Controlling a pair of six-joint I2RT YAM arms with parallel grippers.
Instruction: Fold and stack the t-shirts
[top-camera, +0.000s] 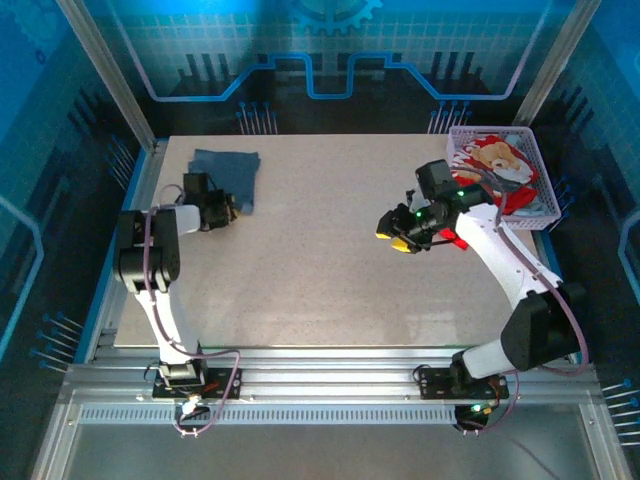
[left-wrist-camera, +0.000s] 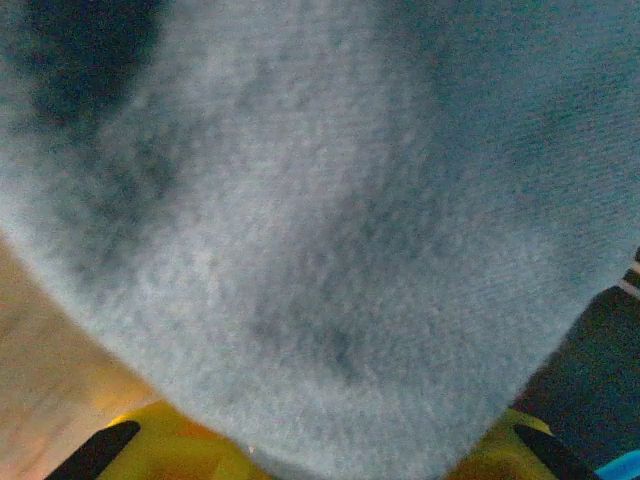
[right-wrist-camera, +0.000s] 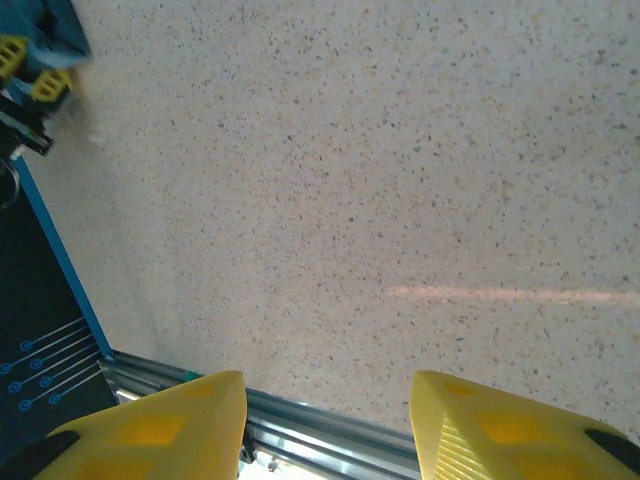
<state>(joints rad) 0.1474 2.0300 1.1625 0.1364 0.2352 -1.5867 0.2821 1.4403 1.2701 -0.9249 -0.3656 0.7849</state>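
Two tees are counted: the slate-blue t-shirt (top-camera: 225, 170) is laid as a small folded rectangle at about 10 o'clock on the table (top-camera: 320, 300), and the red t-shirt (top-camera: 497, 163), bear print up, is bundled inside the lilac basket (top-camera: 530, 218) at about 2 o'clock, on the far right corner. The left gripper (top-camera: 228, 208) is moving at the blue tee's 6 o'clock edge, touching it. In the left wrist view blue cloth is draped right over the gap between the yellow fingers (left-wrist-camera: 160, 450), so cloth is between them, but whether it is clamped cannot be told. The right gripper (top-camera: 398, 235) is hung over bare table at about 3 o'clock of centre, well apart from both tees, with its jaws spread and nothing between them, the metal rail at the table's edge seen through the gap. Step judged: the blue tee's fold is being finished or tidied at its near hem, and the red tee is not yet started. Roughly half the job is judged left. Next, a clean hold or release at that hem is called for without dragging the folded layers apart. Then the right arm must be swung toward 2 o'clock and the red cloth pinched alone, not the mesh.
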